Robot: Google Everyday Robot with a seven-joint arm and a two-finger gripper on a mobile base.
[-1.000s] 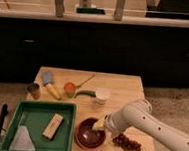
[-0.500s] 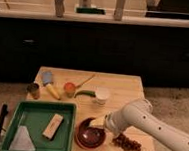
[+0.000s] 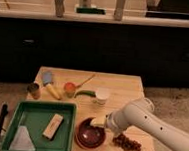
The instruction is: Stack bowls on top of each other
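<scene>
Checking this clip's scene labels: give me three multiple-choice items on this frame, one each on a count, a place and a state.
1. How many things lie in the green tray?
A) none
B) two
C) four

2. Where is the gripper?
A) over the green tray
B) at the far rim of the bowls
C) beside the can

3. How does the white cup stand?
A) upright on the table
B) tipped on its side
C) inside a bowl

Key:
1 B: only a wooden block and a pale triangular piece lie in it.
2 B: the arm's tip is at the bowls' far edge, just in front of the white cup.
3 A: its mouth faces up, and it stands apart, behind the bowls.
</scene>
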